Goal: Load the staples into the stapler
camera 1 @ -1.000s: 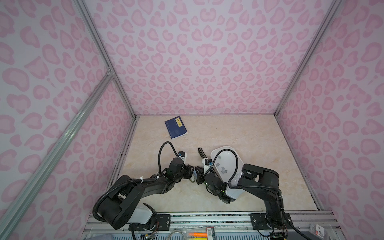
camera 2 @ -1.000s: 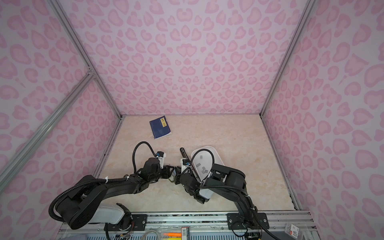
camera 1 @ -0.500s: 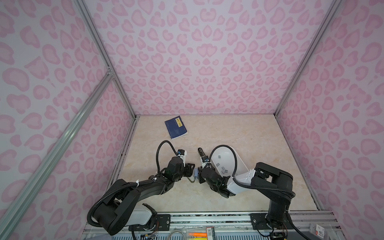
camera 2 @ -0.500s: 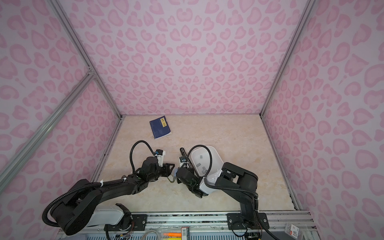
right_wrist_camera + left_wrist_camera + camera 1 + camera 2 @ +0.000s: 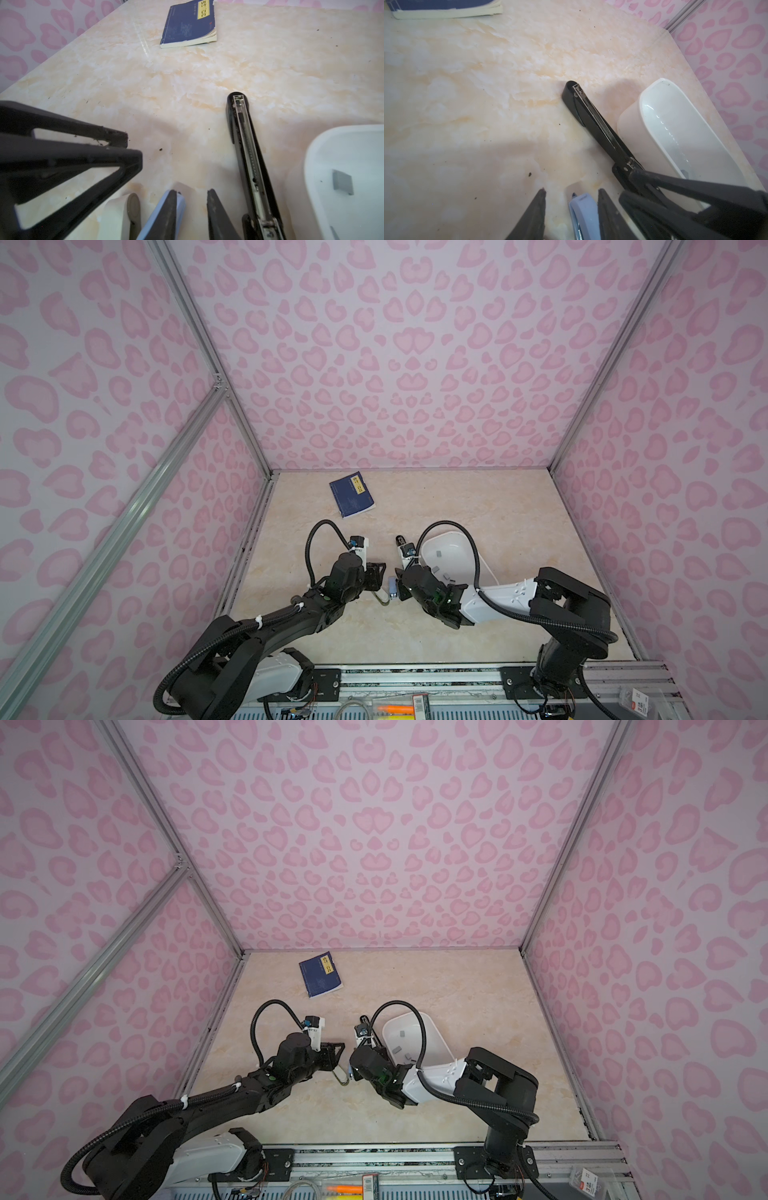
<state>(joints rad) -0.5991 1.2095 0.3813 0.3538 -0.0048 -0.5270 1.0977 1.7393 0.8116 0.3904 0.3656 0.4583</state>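
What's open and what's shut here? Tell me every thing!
black stapler: opened, staple channel showing.
blue stapler: looks opened, top off its base.
book: closed, flat.
staples: loose in the white tray.
left gripper: jaws part open, empty.
right gripper: open, empty.

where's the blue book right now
The dark blue paperback book lies flat far back on the left in both top views, beyond the left end effector.

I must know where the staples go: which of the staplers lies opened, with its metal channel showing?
The black stapler, stretched out flat beside the white tray. The light blue stapler shows its plastic cover and no channel.
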